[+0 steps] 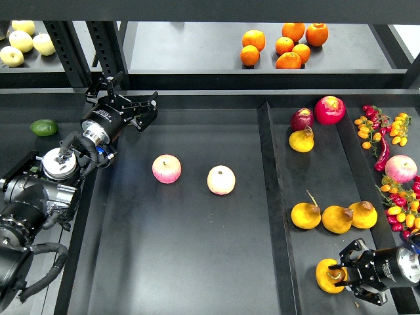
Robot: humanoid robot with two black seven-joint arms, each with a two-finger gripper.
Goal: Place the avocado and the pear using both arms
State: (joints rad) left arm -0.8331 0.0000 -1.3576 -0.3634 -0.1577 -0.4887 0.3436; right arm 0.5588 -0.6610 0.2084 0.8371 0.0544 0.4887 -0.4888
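The right gripper (342,275) clamps the round, matte orange-yellow pear (328,276) near the tray's front edge. The left gripper (134,105) hangs open, empty. The glossy oval avocado (44,127) lies far left.

My left arm (39,190): black housings, a silver-capped round joint, blue-ringed wrist, loose black cables looping below. Left gripper (125,98): black, angular fingers, visible screws. Right gripper (351,269): black fingers on a silver-and-black cylinder wrist with small white lettering.
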